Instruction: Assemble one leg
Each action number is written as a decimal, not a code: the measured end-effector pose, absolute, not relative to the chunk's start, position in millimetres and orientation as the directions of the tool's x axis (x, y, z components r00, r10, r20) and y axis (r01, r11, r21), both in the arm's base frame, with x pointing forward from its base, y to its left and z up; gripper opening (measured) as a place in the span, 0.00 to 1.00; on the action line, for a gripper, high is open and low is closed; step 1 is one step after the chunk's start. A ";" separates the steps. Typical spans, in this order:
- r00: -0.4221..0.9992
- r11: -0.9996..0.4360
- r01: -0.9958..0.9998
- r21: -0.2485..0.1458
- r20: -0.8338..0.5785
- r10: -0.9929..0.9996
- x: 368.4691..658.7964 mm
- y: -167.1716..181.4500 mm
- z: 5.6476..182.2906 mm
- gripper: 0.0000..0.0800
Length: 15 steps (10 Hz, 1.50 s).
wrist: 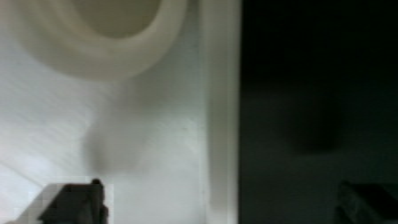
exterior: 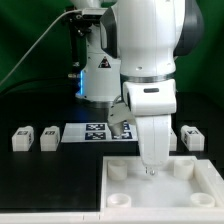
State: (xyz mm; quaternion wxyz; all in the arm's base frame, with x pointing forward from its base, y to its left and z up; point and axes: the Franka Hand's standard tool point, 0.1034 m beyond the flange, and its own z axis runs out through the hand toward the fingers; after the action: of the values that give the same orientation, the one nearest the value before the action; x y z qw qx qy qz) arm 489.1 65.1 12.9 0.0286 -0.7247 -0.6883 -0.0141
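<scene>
Wrist view: the hand (wrist: 217,205) hangs spread and empty over the panel's (wrist: 160,120) edge, dark bench (wrist: 320,100) open beyond and a vacant socket (wrist: 116,20) nearby. A leg (exterior: 190,137) stands apart on the bench at the exterior view's right.

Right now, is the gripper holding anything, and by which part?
Nothing is held. The gripper hangs open above the white panel, its jaws apart and empty.

Exterior view: we find the arm (exterior: 150,50) covering part of the marker board (exterior: 95,131); each leg (exterior: 22,139) tag is illegibly small. Wrist view: blurred, socket (wrist: 111,18) cropped.
</scene>
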 end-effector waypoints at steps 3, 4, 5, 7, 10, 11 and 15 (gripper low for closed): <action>0.233 -0.233 0.972 -0.001 0.052 0.971 480.0 88.3 41.0 0.81; 0.382 -0.382 0.924 -0.001 0.053 0.923 475.3 101.7 50.0 0.81; 0.480 -0.481 0.877 0.008 0.061 0.875 473.8 115.9 62.4 0.81; 0.702 -0.703 0.711 -0.003 0.075 0.709 471.6 142.1 75.2 0.81; 0.869 -0.872 0.488 -0.044 0.112 0.481 462.7 149.2 68.0 0.81; 0.916 -0.917 0.394 -0.063 0.107 0.387 460.8 148.3 66.4 0.81; 0.999 -0.993 0.042 -0.107 0.001 0.042 437.4 168.1 53.3 0.81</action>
State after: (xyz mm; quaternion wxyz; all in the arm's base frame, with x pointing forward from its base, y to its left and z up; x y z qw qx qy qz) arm 437.4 168.1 53.3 0.0534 -0.9984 -0.0208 0.0007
